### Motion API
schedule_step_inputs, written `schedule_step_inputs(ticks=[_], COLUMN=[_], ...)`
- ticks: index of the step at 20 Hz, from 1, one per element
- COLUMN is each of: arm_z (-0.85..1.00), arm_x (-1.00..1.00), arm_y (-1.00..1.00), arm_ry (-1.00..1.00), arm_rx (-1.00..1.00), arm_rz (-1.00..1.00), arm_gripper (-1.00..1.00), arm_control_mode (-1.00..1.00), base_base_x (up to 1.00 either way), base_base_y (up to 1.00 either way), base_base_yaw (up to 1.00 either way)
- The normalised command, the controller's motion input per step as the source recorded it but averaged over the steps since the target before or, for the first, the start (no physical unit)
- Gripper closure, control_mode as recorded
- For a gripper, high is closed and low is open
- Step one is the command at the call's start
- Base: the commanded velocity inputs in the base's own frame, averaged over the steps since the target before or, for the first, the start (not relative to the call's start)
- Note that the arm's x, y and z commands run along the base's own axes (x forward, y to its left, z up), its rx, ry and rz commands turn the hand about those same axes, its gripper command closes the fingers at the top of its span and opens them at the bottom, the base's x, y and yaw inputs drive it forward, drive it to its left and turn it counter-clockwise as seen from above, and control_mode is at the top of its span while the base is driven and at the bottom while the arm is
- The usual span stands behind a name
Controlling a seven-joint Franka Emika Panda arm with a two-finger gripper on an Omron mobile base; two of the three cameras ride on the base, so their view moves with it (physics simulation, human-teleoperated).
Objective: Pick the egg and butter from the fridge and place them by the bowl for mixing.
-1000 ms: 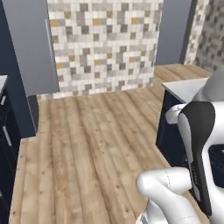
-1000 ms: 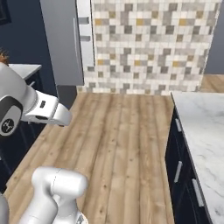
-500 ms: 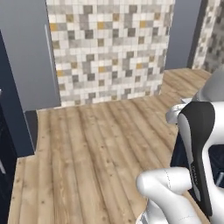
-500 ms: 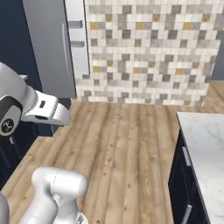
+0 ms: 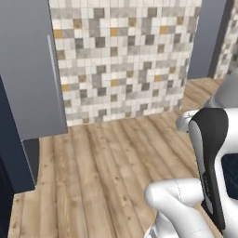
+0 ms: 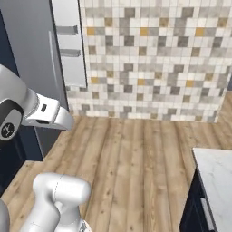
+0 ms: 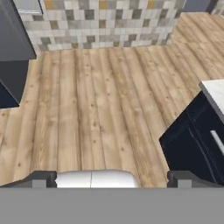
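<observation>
Wood-plank floor (image 5: 107, 167) runs up to a mosaic-tiled wall (image 5: 121, 56); using that wall as the landmark and going left to right.

Left of the tiled wall: the fridge (image 5: 28, 69), tall and grey, its door open in the left base view, with a slim vertical handle (image 5: 51, 69) near the edge closest to the tiles. From the right base view the fridge (image 6: 31, 50) shows the pale inner face of an open door with two small shelves, in front of the tiles. Egg and butter not to be seen; presumably inside. Bowl not spotted either.

In front of the tiled wall: bare planks, nothing standing on them. Gripper (image 7: 111, 178) hangs over this floor with both dark tips spread wide, nothing between them.

Right of the tiled wall: corner of a dark navy cabinet (image 7: 192, 140) with a pale marble top (image 6: 217, 176).

Step in hand, by my reckoning: approach to the fridge, task barely begun. To do it well, the base should go round to face the fridge's inside, staying clear of the open doors. Keep the claw spread, line it on the egg or butter, and close on it before lifting.
</observation>
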Motion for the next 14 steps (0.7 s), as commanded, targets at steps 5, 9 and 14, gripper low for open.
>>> schedule_step_inputs(ticks=[5, 9, 14], arm_z=[0.0, 0.0, 0.0], arm_x=[0.0, 0.0, 0.0], arm_y=[0.0, 0.0, 0.0], arm_ry=[0.0, 0.0, 0.0], arm_rx=[0.0, 0.0, 0.0], arm_rz=[0.0, 0.0, 0.0], arm_gripper=[-1.0, -1.0, -1.0], arm_control_mode=[1.0, 1.0, 1.0], base_base_x=[1.0, 1.0, 1.0], base_base_y=[-0.19, -0.23, -0.33], base_base_yaw=[0.0, 0.0, 0.0])
